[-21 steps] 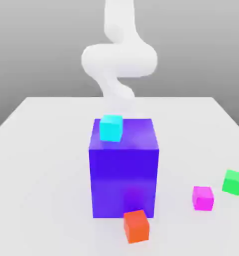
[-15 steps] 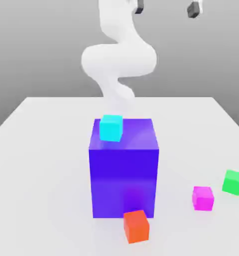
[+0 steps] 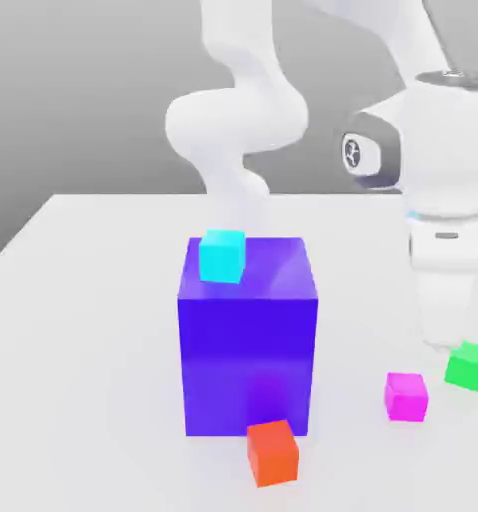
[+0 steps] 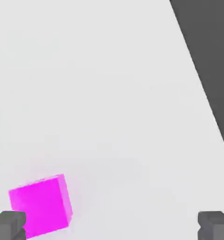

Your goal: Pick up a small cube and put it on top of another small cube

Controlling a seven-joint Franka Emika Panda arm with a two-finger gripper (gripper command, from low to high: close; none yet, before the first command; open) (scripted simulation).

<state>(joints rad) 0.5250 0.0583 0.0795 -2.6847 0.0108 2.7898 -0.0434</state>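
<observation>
The small cube (image 3: pixel 407 396), bright magenta-pink, rests on the white table (image 3: pixel 93 300) at the exterior view's right. My gripper (image 3: pixel 445 340) hangs low just behind it, close to the small green cube (image 3: pixel 467 365). In the hand view the magenta cube (image 4: pixel 40 206) lies next to one dark fingertip (image 4: pixel 8 226), off the middle of the gap. The gripper (image 4: pixel 111 227) is open wide and holds nothing. A cyan small cube (image 3: pixel 223 255) sits on top of the big blue-purple cube (image 3: pixel 248 340).
A small red-orange cube (image 3: pixel 273 452) lies in front of the big cube's near corner. The white arm (image 3: pixel 238 120) rises behind the big cube. The table's edge (image 4: pixel 200 79) runs past the gripper's far side.
The hand has come down from the top of the exterior view to just above the table at the right. No cube has moved.
</observation>
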